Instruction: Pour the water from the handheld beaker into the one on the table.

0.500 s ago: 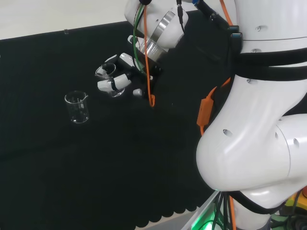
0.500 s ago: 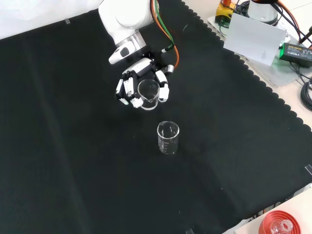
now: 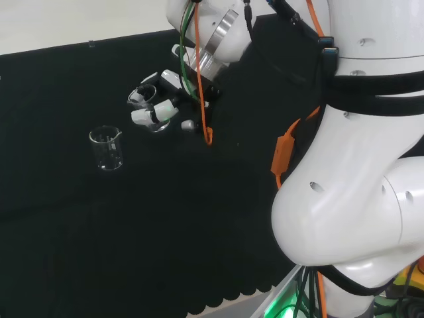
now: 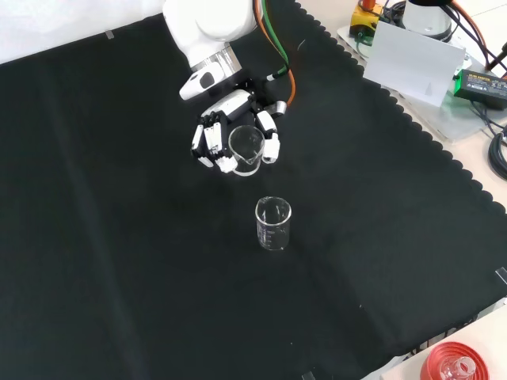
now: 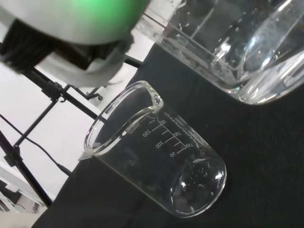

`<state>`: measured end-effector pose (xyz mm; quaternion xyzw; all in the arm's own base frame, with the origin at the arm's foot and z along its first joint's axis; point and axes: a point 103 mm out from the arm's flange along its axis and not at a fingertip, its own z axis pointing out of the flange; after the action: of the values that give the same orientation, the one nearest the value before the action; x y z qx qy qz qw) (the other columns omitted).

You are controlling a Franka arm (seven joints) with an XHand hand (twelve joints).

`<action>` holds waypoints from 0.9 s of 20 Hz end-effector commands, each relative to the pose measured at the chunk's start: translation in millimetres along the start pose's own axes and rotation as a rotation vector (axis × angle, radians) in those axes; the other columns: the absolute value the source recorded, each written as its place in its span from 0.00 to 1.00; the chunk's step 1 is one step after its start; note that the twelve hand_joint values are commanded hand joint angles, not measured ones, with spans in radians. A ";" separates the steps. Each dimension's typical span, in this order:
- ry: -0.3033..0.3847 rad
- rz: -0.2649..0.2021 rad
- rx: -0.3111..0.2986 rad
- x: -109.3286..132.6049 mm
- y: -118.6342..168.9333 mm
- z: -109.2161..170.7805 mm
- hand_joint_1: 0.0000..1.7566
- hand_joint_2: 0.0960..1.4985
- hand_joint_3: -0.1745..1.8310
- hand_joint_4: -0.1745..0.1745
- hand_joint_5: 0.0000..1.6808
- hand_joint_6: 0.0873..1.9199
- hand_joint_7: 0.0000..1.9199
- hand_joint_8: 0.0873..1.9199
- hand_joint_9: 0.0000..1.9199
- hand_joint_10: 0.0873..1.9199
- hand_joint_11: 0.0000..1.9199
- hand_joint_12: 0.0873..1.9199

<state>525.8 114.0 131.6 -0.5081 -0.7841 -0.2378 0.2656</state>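
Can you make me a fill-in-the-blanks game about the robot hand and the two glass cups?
1. The hand curls its fingers round a clear ____.
2. The other beaker stands upright on the ____ cloth.
3. The standing beaker has measuring marks on its side and a pouring ____ at its rim.

Missing words: beaker; black; spout

Beaker on the cloth (image 5: 156,161) just below the hand, printed white scale on its side, marks 150, 100, 50 legible
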 end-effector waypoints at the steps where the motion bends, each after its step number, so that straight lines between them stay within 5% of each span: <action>1: -0.122 0.019 0.042 10.0 2.5 -3.5 0.74 0.31 0.48 0.81 0.81 0.29 0.84 0.00 0.65 0.16 0.29 0.63; 18: -0.310 0.036 0.191 27.2 13.2 0.7 0.74 0.30 0.49 0.81 0.81 0.30 0.85 0.00 0.66 0.15 0.33 0.62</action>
<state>527.2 129.7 148.2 -0.5280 -0.8195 -0.0967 0.2006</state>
